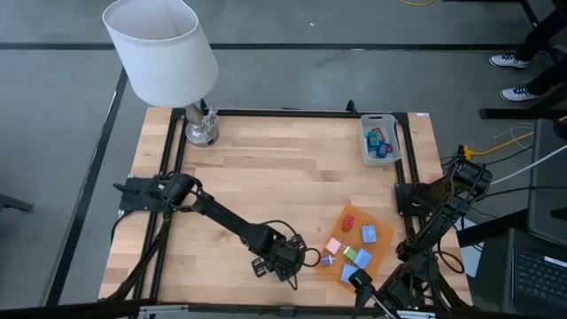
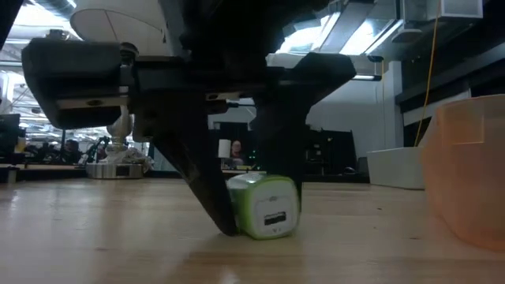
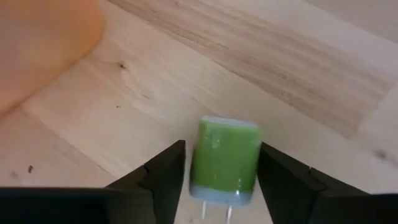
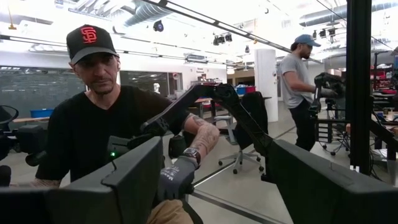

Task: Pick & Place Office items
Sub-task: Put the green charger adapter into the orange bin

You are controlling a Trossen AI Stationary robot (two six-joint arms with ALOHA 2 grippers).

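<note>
Left wrist view puts the small green charger (image 3: 224, 160) between your left gripper (image 3: 221, 180)'s fingers, prongs toward the wrist; the jaws are apart, one on each side of it, not yet pressing as far as you can see. The charger stands on the bare wood of the table (image 1: 266, 168), just beside the orange bin (image 1: 383, 253), on its side toward the lamp (image 1: 162, 49).

In the bin you have about six pieces left: one red (image 1: 349, 220), one pink (image 1: 333, 245), three blue (image 1: 368, 234) and one green (image 1: 350, 253); a tiny one sits at its edge. The grey tray (image 1: 365, 149), well away from the bin at the table's far corner, already holds a few items, too small to count. I judge the job under halfway.

Your right gripper (image 4: 211, 186) waits raised off the table's edge past the bin, fingers spread wide and empty, facing a person.
</note>
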